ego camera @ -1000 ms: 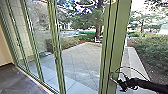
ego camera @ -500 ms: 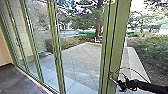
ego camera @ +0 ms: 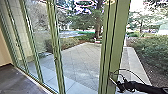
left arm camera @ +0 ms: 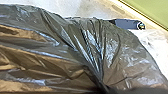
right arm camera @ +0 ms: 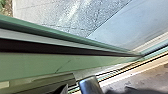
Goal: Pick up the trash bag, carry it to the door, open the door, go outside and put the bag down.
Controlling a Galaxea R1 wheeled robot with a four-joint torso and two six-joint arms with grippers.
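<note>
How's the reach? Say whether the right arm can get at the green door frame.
Likely yes: the right arm ends right by the green door frame, and nothing seems to stand between them.

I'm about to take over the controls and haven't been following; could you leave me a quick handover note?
Right gripper: at the handle of the green-framed door; I can't tell whether it has hold.
Left gripper: trash bag close in front of its wrist camera, drawn into tight folds; grip can't be confirmed.
Done: the bag is with the left arm, and the robot is at the door, on the indoor side.
Left: get the door open (I can't tell if it is ajar), go out onto the paving, put the bag down.
</note>
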